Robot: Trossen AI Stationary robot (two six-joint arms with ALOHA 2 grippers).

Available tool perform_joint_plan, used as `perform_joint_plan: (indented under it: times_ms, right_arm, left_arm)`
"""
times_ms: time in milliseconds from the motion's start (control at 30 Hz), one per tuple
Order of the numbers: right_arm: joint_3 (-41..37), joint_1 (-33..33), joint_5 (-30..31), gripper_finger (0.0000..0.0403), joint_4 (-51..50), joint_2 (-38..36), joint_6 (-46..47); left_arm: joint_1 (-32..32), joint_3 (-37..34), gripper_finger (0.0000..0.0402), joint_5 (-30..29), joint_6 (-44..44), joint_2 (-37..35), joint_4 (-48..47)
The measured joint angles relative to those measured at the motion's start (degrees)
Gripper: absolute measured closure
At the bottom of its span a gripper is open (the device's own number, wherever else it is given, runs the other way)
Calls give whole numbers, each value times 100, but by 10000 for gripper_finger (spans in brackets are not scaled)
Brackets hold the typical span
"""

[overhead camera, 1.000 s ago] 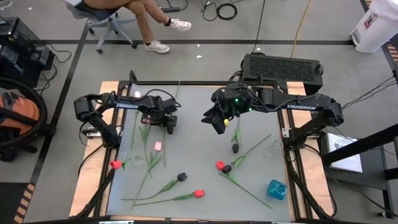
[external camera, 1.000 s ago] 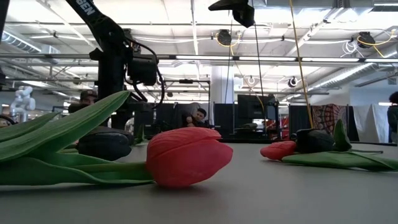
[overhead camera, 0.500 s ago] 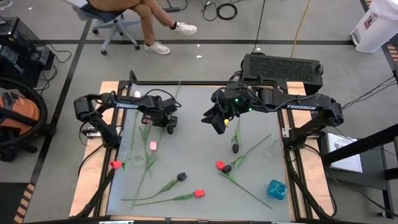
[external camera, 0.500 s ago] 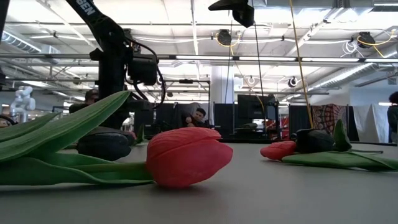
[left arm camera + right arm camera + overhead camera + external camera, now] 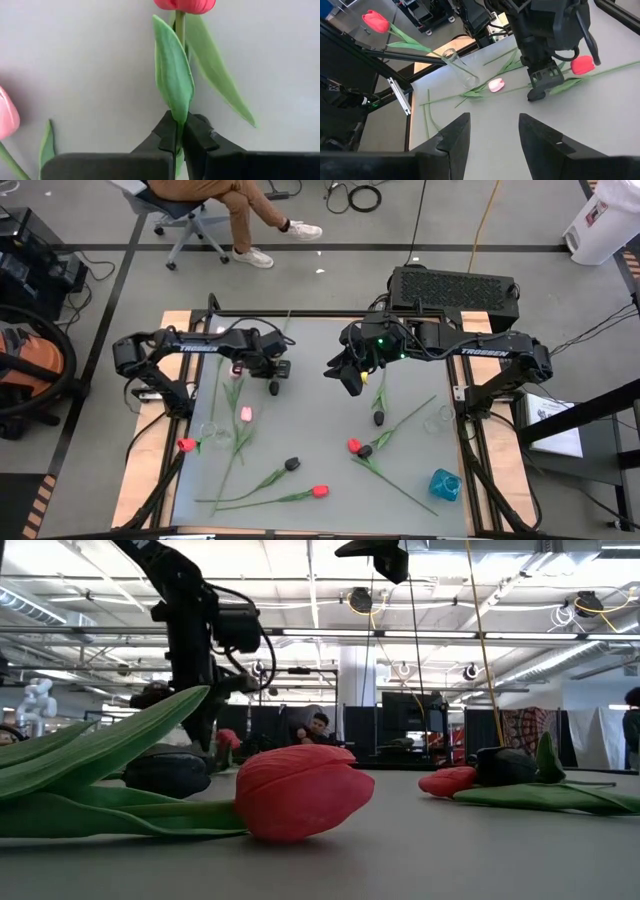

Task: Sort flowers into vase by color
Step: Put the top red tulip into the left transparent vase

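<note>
Left pincer (image 5: 176,137) clamps one red tulip (image 5: 176,75) by its stem, head pointing straight away from it. Right pincer (image 5: 492,131) hovers wide open above the worktop (image 5: 310,440).

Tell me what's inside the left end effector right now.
The left end effector is shut on a red tulip, gripping stem and leaf. The stem past the fingers is covered.

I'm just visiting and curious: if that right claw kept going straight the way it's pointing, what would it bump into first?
Probably bare table. The open right gripper points across it toward the pink tulip head and the left gripper beyond, which is shut on a red tulip. Depth is hard to judge.
</note>
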Motion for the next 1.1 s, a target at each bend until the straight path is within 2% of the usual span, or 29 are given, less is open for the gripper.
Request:
perform_joint_plan:
  times_ms: [567, 1100]
  right_arm:
    - [-1, -2, 0, 243, 1, 0, 0]
    - [1, 1, 0, 243, 1, 0, 0]
  left_arm:
    - [9, 113, 382, -109, 627, -1053, 7]
    - [9, 113, 382, -72, 1069, -2607, 493]
